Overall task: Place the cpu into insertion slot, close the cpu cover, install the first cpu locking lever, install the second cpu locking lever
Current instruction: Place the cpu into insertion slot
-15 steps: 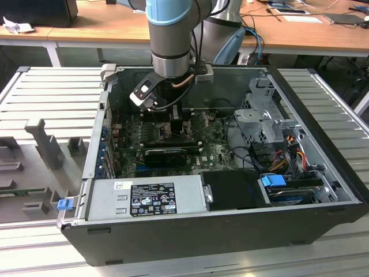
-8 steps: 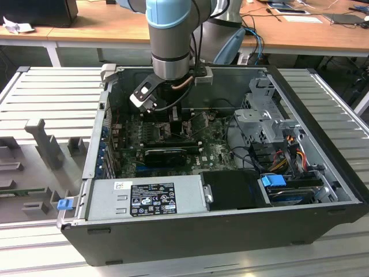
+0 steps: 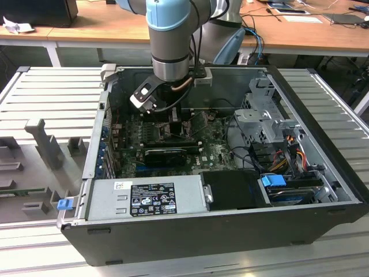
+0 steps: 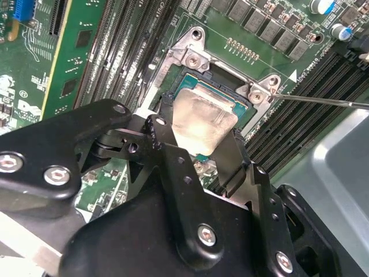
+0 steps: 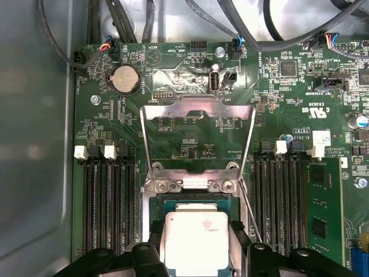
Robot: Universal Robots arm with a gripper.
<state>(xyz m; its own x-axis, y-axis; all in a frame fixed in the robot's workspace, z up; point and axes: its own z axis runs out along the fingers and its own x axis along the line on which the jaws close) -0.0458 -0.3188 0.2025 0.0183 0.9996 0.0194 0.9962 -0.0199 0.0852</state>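
Gripper (image 4: 197,138) clamped on cpu (image 5: 195,239) edges, at slot (image 4: 202,75); cover (image 5: 196,108) up. Cpu light, stiff, slick, prob fragile: grip edges only, gently.

- this was a robotics lab or an electronics test bench, not a home.
- i worked over a ribbed aluminium table (image 3: 52,92) that filled the floor of the scene.
- grey fixture blocks (image 3: 49,147) stood on it at the exterior view's left.
- an open desktop computer case (image 3: 230,231) lay on its side there, with its green motherboard (image 5: 277,86) bared.
- behind it ran wooden desks (image 3: 104,29) strewn with loose cables (image 3: 259,23) and papers (image 3: 302,18).
- my own blue-jointed arm (image 3: 170,34) reached down into the case.
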